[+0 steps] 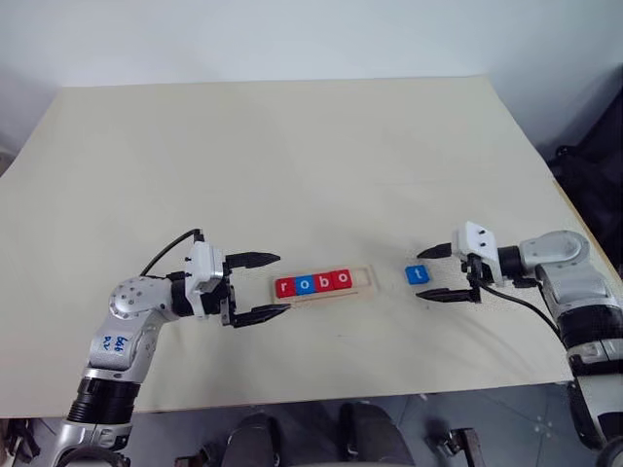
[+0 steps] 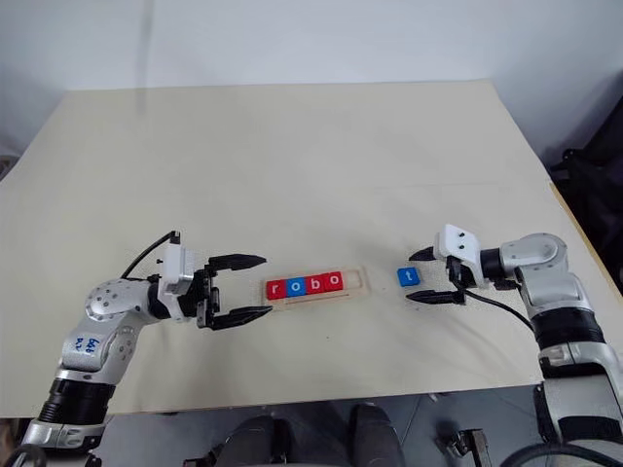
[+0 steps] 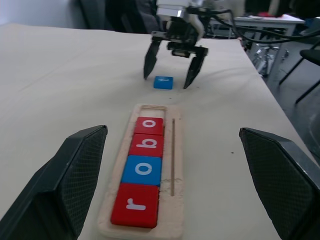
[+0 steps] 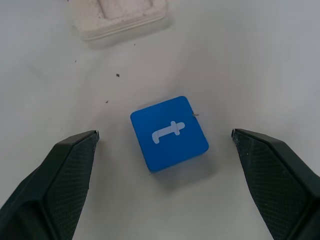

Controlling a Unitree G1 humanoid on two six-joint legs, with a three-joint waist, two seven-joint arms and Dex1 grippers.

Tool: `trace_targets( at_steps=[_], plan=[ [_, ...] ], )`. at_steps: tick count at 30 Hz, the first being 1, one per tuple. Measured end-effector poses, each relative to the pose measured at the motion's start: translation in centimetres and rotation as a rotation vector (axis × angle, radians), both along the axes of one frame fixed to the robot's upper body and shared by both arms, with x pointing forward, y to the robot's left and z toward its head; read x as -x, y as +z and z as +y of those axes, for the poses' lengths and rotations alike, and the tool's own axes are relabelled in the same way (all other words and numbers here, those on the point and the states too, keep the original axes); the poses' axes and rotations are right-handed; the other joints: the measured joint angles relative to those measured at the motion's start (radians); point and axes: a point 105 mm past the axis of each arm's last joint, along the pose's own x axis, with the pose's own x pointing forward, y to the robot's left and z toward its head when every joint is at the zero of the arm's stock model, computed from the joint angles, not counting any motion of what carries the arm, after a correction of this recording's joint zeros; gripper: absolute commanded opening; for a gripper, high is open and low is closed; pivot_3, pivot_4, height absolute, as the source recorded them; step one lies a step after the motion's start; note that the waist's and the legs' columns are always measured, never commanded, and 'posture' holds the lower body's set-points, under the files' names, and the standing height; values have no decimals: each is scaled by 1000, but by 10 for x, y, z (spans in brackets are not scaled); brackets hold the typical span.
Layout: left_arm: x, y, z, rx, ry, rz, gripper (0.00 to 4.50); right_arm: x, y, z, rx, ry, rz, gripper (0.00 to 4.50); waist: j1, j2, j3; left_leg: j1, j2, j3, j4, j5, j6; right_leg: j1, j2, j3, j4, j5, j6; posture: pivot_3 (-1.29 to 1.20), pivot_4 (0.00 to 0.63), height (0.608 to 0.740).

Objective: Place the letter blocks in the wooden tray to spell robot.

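Tray blocks (image 1: 312, 284) read "robo"; the loose blue block (image 1: 417, 275) reads "t".

Bright even light, soft shadows, sharp focus

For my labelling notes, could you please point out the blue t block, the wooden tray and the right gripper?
Blue square t block (image 4: 169, 133): right wrist view, top face.
Long pale wooden tray (image 1: 363, 282): left eye view, empty end slot.
Right gripper (image 1: 424, 270): left eye view, between fingers.

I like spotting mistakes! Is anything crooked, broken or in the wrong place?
Nothing is broken or spilled. The blue t block lies on the table outside the tray, a little crooked, between the open fingers of the right hand. The tray spells r, o, b, o, with its last space empty.
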Motion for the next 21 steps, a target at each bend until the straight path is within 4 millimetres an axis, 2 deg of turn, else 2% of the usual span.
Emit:
trace_targets(
  at_steps=[1,8,13,18,21],
  plan=[
    [0,0,0,-1,-5,0,4500,-1,0,0,3,2,1,3865,0,0,0,0,0,0,0,0,0,0,0,0,0,0,0,0,150,740],
    [1,0,0,-7,-9,-1,4500,-5,1,0,-3,0,23,1493,0,0,0,0,0,0,0,0,0,0,0,0,0,0,0,0,150,740],
    [1,1,0,-7,-9,-3,4500,-5,3,9,-37,4,55,1465,-1,0,0,0,0,0,0,0,0,-1,0,0,1,0,0,0,150,740],
    [0,2,0,-7,-11,-9,4500,-1,28,49,-113,101,52,1465,-3,1,0,0,1,0,0,0,0,-3,0,1,4,0,-1,0,150,740],
    [0,2,0,-6,-10,-10,4500,3,35,70,-120,149,60,1465,0,1,0,0,0,0,0,0,0,-2,-1,1,3,0,-1,0,150,740]
  ],
)
